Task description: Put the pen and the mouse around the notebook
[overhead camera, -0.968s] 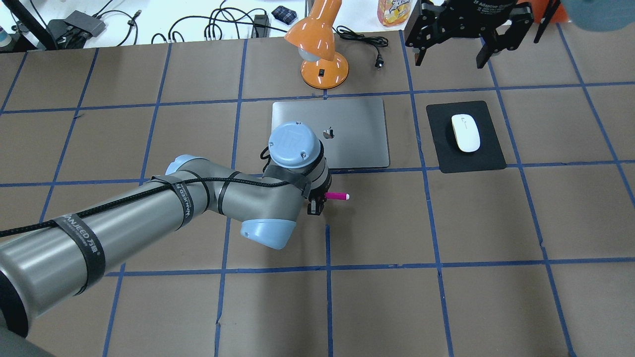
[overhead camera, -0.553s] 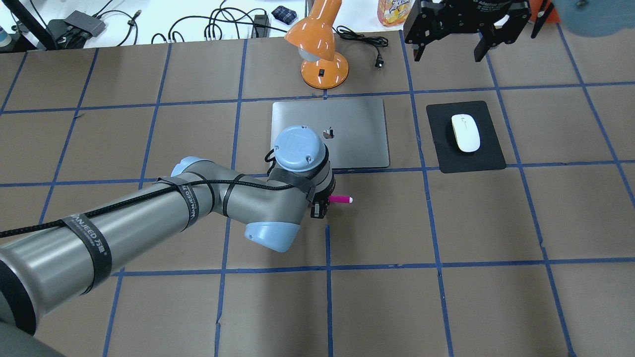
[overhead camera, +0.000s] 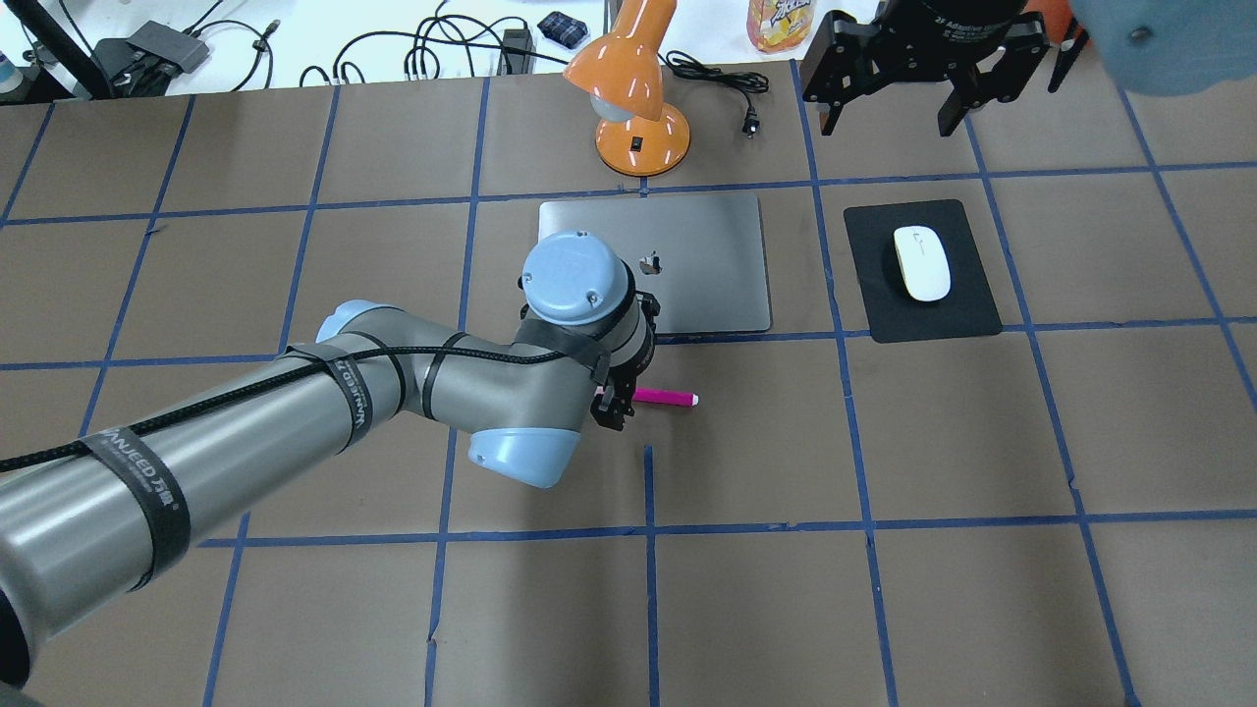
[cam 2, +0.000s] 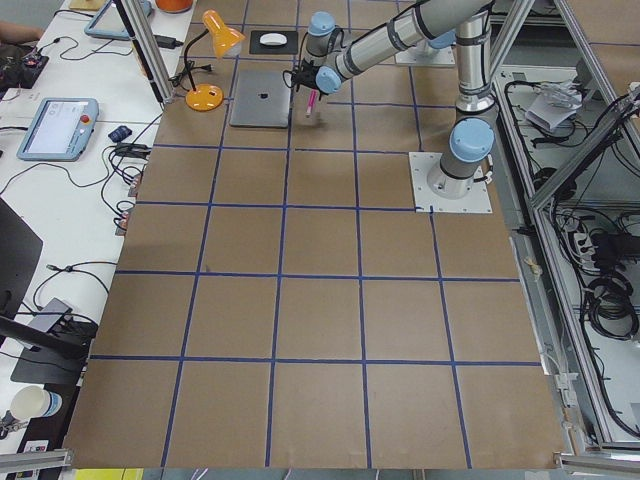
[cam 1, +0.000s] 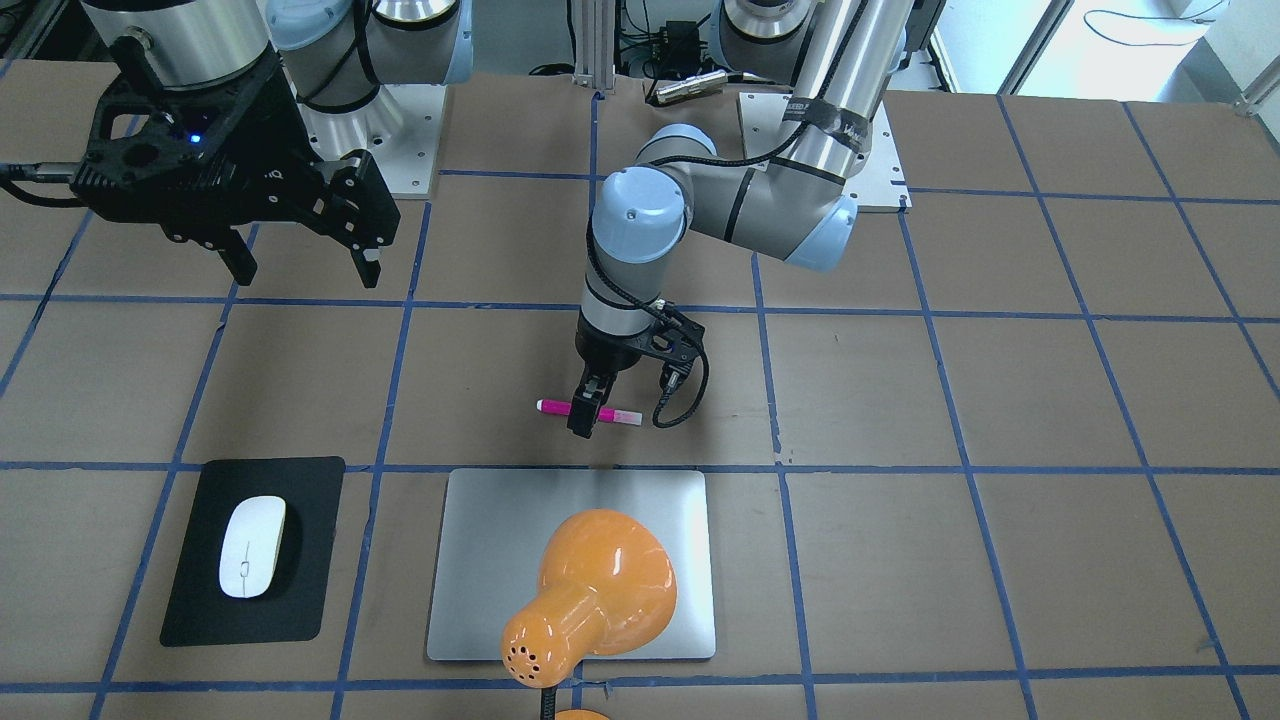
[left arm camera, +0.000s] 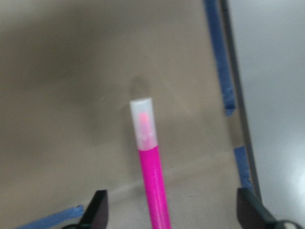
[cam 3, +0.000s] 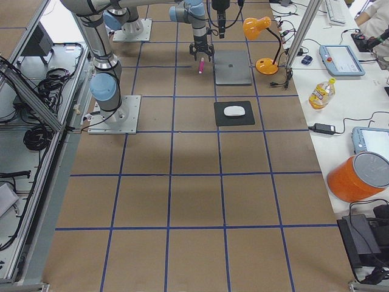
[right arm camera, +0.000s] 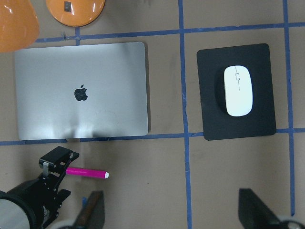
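Note:
The magenta pen lies flat on the brown table just in front of the silver notebook, its pale cap pointing left. My left gripper hangs over the pen, open. In the left wrist view the pen runs between two widely spread fingers. The white mouse rests on a black mat to the notebook's right. My right gripper hovers high beyond the mat, open and holding nothing. From across the table, the left gripper straddles the pen.
An orange desk lamp stands just behind the notebook, its shade leaning over the notebook's far edge. The black mat lies a tile to the right of the notebook. Cables, a power plug and a bottle sit along the far table edge.
The left wrist has risen slightly. The pen has stayed in about the same place. The right gripper has stayed high beyond the mat.

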`<move>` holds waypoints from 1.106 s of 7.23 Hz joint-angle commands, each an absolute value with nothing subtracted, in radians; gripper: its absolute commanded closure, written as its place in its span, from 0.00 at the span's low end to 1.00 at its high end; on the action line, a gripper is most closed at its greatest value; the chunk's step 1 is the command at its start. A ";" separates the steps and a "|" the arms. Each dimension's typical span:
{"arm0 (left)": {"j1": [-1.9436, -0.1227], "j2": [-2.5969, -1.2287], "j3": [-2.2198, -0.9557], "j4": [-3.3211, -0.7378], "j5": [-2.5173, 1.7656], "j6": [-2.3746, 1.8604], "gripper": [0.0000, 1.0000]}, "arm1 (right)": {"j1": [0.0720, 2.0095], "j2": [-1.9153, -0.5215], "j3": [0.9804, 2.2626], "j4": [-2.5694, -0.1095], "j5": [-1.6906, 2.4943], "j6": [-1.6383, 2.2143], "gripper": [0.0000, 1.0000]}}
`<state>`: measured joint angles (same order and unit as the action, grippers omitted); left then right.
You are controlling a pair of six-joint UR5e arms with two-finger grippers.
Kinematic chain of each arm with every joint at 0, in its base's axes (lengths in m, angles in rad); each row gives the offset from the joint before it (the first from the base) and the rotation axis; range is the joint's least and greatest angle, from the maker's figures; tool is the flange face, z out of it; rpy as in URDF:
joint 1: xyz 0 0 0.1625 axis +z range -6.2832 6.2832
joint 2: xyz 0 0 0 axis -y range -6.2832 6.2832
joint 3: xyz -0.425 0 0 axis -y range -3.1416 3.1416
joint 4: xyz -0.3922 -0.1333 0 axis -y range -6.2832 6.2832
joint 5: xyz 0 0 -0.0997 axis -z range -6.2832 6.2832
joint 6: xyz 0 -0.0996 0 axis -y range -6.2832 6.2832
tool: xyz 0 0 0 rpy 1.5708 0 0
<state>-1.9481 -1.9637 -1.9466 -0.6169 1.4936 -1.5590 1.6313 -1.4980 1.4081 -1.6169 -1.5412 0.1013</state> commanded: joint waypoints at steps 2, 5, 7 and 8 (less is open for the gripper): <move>-1.812 -1.890 -1.945 -0.675 1.401 -1.189 0.00 | 1.631 -1.502 1.397 -1.537 -1.554 0.103 0.00; -1.697 -1.795 -1.930 -0.875 1.407 -0.756 0.00 | 1.631 -1.503 1.404 -1.543 -1.552 0.098 0.00; -1.632 -1.729 -1.812 -1.172 1.538 -0.463 0.00 | 1.634 -1.503 1.407 -1.546 -1.542 0.095 0.00; -1.612 -1.701 -1.724 -1.336 1.572 -0.321 0.00 | 1.634 -1.503 1.410 -1.546 -1.539 0.097 0.00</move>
<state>-1.6433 -1.7390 -1.8239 -1.1333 1.5116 -0.5036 1.6328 -1.5029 1.4066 -1.5465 -1.5432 0.0958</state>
